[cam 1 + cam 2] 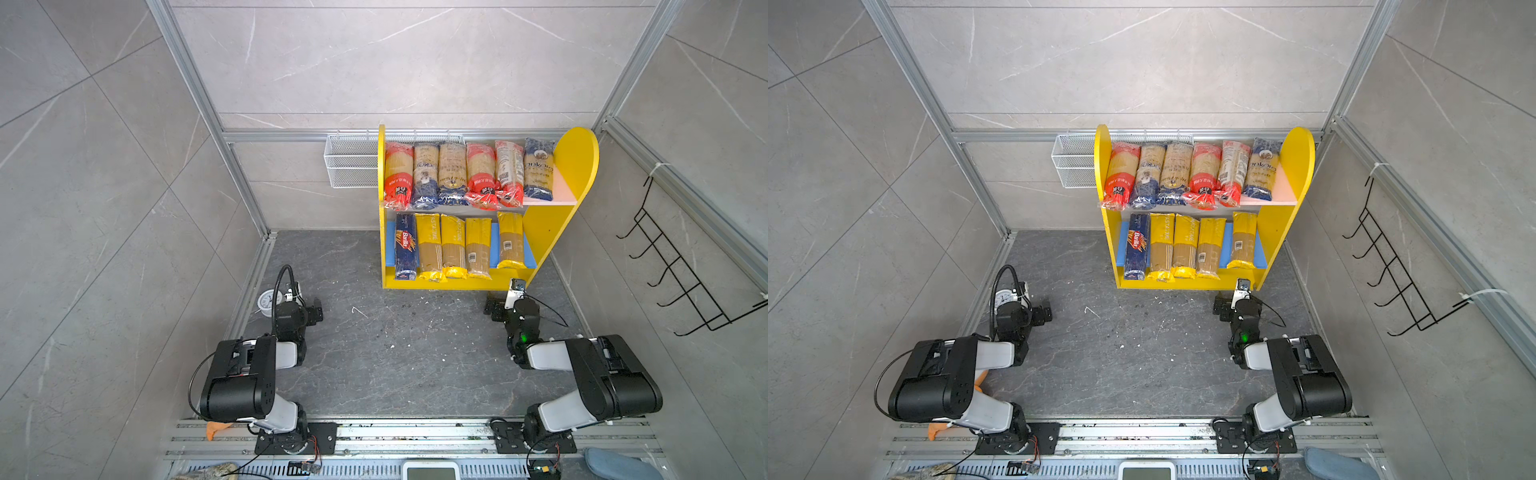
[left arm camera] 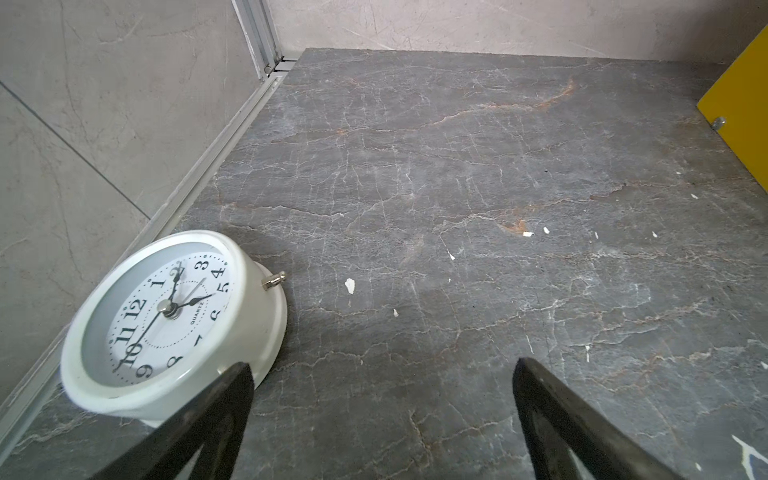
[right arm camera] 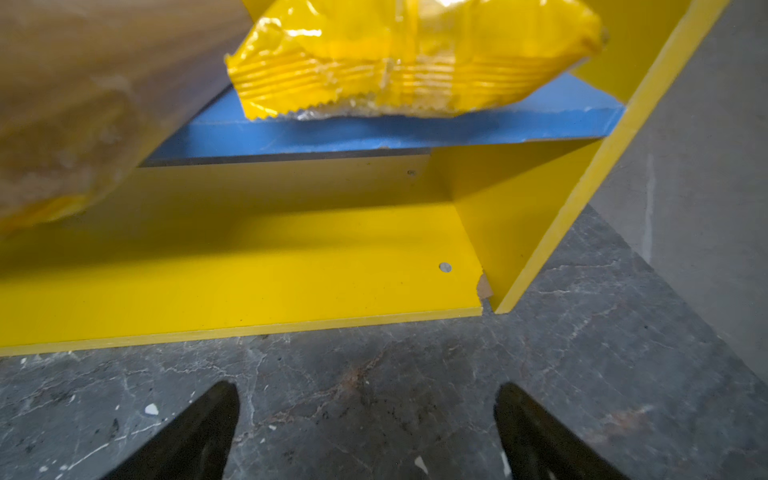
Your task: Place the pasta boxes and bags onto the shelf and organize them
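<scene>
The shelf (image 1: 577, 162) (image 1: 1298, 162) stands at the back right of the dark floor. Several pasta bags (image 1: 453, 174) with red or dark-blue ends lie side by side on its pink upper board. On the blue lower board lie the dark-blue Barilla box (image 1: 405, 245) (image 1: 1138, 245) and several yellow-ended bags (image 1: 453, 245). My right gripper (image 1: 494, 307) (image 3: 365, 388) hovers open and empty just in front of the shelf's base (image 3: 291, 270), under a yellow bag end (image 3: 395, 62). My left gripper (image 1: 316, 309) (image 2: 382, 365) is open and empty over bare floor at the left.
A white alarm clock (image 1: 270, 300) (image 2: 166, 324) lies beside the left gripper, by the left wall rail. A white wire basket (image 1: 351, 164) hangs behind the shelf. A black hook rack (image 1: 681, 270) hangs on the right wall. White crumbs dot the floor.
</scene>
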Robot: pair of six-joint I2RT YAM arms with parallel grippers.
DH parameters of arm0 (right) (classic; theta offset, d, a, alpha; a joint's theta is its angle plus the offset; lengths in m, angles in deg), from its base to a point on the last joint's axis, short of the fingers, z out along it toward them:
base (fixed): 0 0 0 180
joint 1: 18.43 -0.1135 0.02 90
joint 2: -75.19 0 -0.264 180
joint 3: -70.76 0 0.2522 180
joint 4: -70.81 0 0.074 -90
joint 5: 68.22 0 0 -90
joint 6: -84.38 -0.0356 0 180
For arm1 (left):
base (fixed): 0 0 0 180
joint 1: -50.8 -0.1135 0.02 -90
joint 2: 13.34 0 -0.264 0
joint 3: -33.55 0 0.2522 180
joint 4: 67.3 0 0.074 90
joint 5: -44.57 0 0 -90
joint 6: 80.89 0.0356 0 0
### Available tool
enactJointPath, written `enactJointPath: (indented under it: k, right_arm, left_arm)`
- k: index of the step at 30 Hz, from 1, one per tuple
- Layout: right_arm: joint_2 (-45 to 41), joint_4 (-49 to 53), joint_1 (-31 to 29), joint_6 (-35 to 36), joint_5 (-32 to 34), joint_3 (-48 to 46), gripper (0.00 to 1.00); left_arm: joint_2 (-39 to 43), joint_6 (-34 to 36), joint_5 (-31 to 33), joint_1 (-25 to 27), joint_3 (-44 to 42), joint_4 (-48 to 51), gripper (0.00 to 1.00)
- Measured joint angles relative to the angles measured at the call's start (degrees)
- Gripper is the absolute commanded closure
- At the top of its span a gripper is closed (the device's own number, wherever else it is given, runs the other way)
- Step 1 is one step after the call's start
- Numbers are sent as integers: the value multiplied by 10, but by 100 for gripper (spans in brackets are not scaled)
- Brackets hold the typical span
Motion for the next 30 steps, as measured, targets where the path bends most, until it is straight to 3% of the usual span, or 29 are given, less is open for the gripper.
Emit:
enactJointPath:
  k: [9, 30]
  right_arm:
    - [0, 13, 13, 2, -53, 5, 0]
    - [0, 16, 13, 2, -58, 5, 0]
  left_arm:
    - [0, 0, -13, 0, 0, 2, 0]
    - [0, 0, -13, 0, 0, 2, 0]
